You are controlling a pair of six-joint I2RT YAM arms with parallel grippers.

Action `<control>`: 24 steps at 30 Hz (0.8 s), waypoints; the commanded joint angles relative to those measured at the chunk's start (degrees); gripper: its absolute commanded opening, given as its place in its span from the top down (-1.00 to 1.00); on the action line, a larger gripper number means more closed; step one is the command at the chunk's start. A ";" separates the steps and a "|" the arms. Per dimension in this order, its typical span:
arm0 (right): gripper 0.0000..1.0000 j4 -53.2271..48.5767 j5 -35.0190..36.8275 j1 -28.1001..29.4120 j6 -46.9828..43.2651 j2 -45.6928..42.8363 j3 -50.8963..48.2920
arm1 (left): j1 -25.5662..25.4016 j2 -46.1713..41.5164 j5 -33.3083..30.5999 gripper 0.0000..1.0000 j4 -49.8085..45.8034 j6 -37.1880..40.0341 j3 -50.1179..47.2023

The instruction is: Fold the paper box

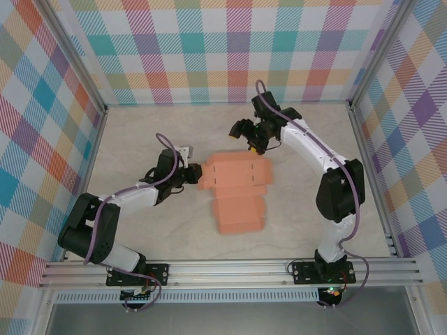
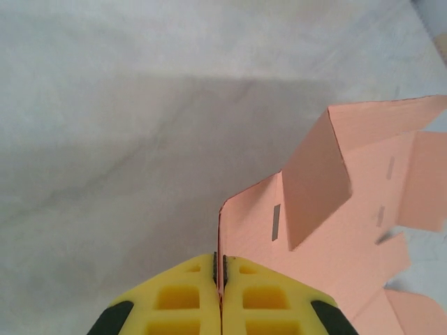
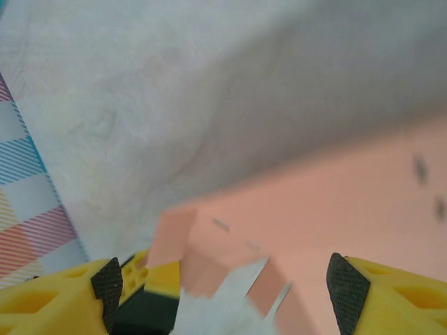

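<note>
The left gripper [image 2: 219, 271] is pressed together on a thin edge of the paper box [image 1: 236, 187]. Its yellow fingers [image 2: 174, 300] meet with only the sheet's left-hand edge pinched between them. Just beyond that pinch, in the left wrist view, the salmon-orange card spreads out with small dark slots cut in it. One panel stands tilted up from the rest, creased along its base.

The right gripper [image 3: 227, 289] is spread wide, with nothing between its black-tipped fingers [image 3: 107, 283]. The card lies below them, blurred, showing a small folded corner and a few slots. From above, this gripper hangs at the far edge of the cut-out, towards its right end. Whether it touches the card cannot be told.

The paper box is a tabbed cut-out, mostly flat, near the middle of the pale marbled table [image 1: 140, 136], between the two arms. Its wider tabbed part is on the far side, and a narrower rectangular panel reaches towards the arm bases. Plaid walls [image 1: 209, 49] in pastel colours close in the table on three sides.
</note>
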 commanded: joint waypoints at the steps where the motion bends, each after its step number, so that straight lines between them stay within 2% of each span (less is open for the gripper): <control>1: -0.59 -1.58 -9.27 1.79 23.96 1.15 -0.43 | 0.53 -2.02 -1.44 1.00 6.27 1.11 -0.35; 5: -0.57 -2.61 -6.38 1.59 27.62 4.18 4.54 | 0.40 -2.46 -0.92 1.00 7.41 1.38 -1.13; 12: -0.52 -4.02 -12.19 -1.05 31.13 13.40 11.06 | -0.26 -3.18 -1.46 1.00 7.66 4.27 -1.68; 15: -0.46 -2.05 -11.33 -1.35 31.43 14.01 11.35 | -0.35 -3.44 -1.54 1.00 7.64 5.09 -1.50; 18: -0.32 -2.16 -11.43 -1.35 30.35 14.23 12.31 | -0.35 -3.21 -2.84 1.00 7.82 5.22 -1.50; 23: 0.37 -2.42 -10.90 -1.37 29.42 13.91 11.62 | -0.36 -2.20 -3.49 1.00 9.03 4.35 -1.43; 24: 0.44 -2.27 -10.70 -1.38 29.41 13.96 11.67 | -0.27 -1.92 -3.70 0.88 9.13 3.67 -1.29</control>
